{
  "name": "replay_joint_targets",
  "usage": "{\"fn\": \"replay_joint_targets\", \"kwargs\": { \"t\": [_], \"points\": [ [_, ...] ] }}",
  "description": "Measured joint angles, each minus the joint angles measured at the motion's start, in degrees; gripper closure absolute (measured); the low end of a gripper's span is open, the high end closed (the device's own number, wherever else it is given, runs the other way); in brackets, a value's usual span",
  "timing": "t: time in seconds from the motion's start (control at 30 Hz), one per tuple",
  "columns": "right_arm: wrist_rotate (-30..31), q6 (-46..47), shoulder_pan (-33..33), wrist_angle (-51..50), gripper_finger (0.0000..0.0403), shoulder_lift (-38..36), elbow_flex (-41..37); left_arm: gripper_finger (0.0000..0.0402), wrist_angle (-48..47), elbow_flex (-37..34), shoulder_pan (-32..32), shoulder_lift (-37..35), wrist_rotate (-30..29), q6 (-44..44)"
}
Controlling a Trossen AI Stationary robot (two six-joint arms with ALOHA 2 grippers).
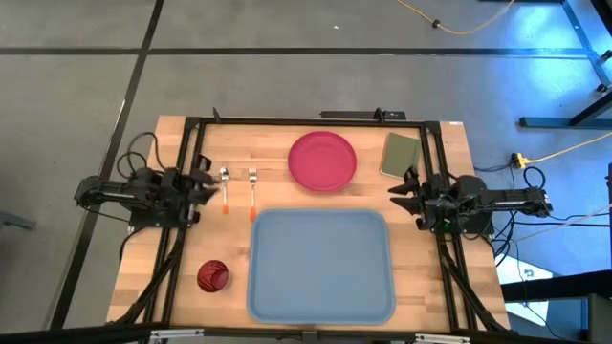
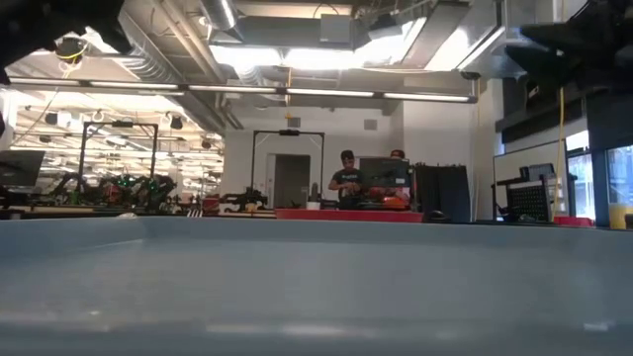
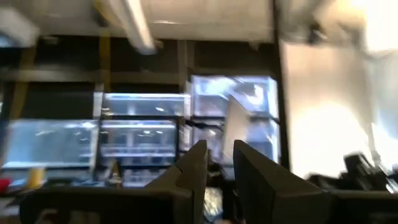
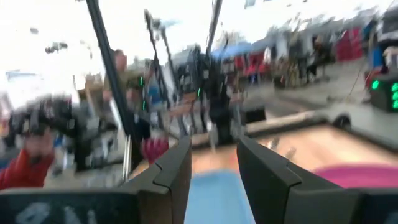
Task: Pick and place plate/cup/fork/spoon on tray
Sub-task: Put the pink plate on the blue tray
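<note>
The tray [image 1: 320,264] is lying bare at the six o'clock side of the wooden table [image 1: 449,287], so by the look of things the task is hardly begun: all four items are waiting outside it. The plate [image 1: 322,160] is sitting at twelve o'clock from the tray, just beyond its far rim. The spoon [image 1: 224,187] and the fork [image 1: 252,189] are lying side by side at about ten o'clock from the tray, handles pointing toward the near edge. The cup [image 1: 212,276] is standing at nine o'clock, near the tray's left rim. An olive-green pad [image 1: 400,155] is resting at one o'clock, beside the plate.

The left gripper [image 1: 205,182] is hovering at the table's nine o'clock edge, close to the spoon, its fingers [image 3: 194,163] parted and holding nothing. The right gripper [image 1: 404,192] is hanging at the three o'clock edge, likewise spread and empty.

The table is a pale plank top inside a black frame, standing on a grey floor with a yellow cable [image 1: 564,148]. Beyond it, the low view is showing a large lit workshop with a person [image 2: 346,178] at a bench.
</note>
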Motion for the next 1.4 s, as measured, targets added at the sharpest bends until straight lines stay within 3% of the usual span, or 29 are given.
{"fn": "replay_joint_targets", "kwargs": {
  "t": [0.17,0.4,0.6,0.8,0.93,1.07,1.2,1.4],
  "points": [
    [2.5,-4.4,0.0,10.9,0.0269,2.7,0.0,0.0329,-0.5,0.0,0.0,4.7,-6.3,-1.6],
    [9.7,-4.1,0.0,14.4,0.0269,11.0,0.0,0.0329,3.1,0.0,0.0,14.9,-17.4,-1.7],
    [14.0,-2.6,0.0,15.3,0.0269,19.2,3.0,0.0329,11.6,0.7,0.0,22.2,-15.9,-1.9],
    [13.9,-7.8,-0.3,14.6,0.0269,31.1,12.6,0.0329,11.7,7.8,0.0,32.6,-13.2,-1.2],
    [16.5,-10.3,-2.4,7.2,0.0269,39.3,20.6,0.0329,11.4,13.2,0.0,41.7,-13.8,3.3],
    [24.7,-9.1,-5.6,-9.6,0.0269,44.4,29.3,0.0329,10.7,16.6,1.0,48.6,-18.4,4.8],
    [30.1,-5.0,-9.6,-22.4,0.0269,48.1,35.5,0.0329,8.9,16.8,2.3,52.3,-20.9,2.8],
    [30.2,-4.1,-16.8,-27.6,0.0269,52.8,39.5,0.0329,8.7,16.8,4.1,54.2,-21.0,0.6]
  ]
}}
